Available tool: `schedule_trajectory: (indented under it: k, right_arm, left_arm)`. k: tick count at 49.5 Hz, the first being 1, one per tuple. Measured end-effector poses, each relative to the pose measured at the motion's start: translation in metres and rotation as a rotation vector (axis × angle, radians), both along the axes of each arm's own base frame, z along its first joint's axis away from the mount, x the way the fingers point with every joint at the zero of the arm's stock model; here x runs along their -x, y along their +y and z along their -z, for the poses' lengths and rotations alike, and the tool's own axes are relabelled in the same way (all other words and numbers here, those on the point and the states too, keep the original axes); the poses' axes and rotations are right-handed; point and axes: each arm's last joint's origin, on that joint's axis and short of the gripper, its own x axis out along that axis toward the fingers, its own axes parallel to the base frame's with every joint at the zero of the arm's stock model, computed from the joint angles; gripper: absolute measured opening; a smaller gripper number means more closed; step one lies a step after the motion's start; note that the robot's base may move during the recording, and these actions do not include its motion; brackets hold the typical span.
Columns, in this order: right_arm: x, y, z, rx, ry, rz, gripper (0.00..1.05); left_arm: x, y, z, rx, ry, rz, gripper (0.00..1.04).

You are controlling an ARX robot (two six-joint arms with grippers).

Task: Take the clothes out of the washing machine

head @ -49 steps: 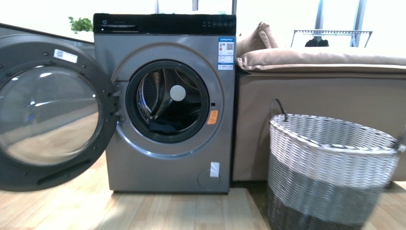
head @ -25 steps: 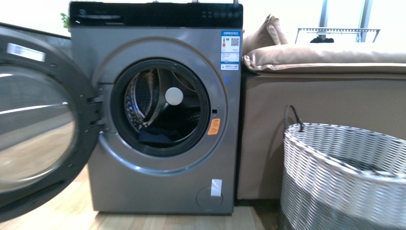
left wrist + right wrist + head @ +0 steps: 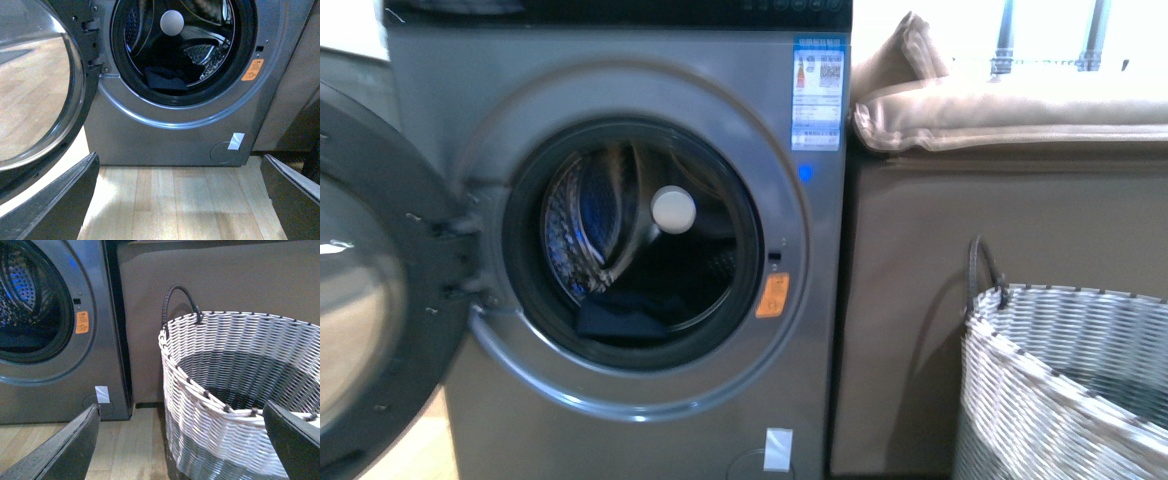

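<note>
Pale wood floor [image 3: 175, 200] runs up to the washing machine [image 3: 150, 145], whose door [image 3: 35, 100] stands swung wide. The step in hand looks like the approach, since nothing is gripped yet. The left hand [image 3: 179, 160] hangs low facing the drum, spread wide and empty. The clothes [image 3: 165, 78], a dark heap on the drum's bottom, lie ahead of it and higher, well apart. The right hand [image 3: 181, 405], equally wide and empty, faces the basket [image 3: 240, 365] close ahead. Next, I judge, the left hand must rise, pass through the mouth clear of the rim, and close on the heap.
</note>
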Motion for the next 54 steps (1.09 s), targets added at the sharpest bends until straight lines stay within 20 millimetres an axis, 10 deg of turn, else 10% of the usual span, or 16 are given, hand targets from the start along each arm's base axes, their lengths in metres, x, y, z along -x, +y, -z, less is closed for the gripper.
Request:
schedule_trajectory:
  k: [54]
  right_arm:
    - [0.0, 0.0001, 0.0, 0.0, 0.0, -0.002, 0.97]
  left_arm:
    - [0.0, 0.0, 0.0, 0.0, 0.0, -0.001, 0.98]
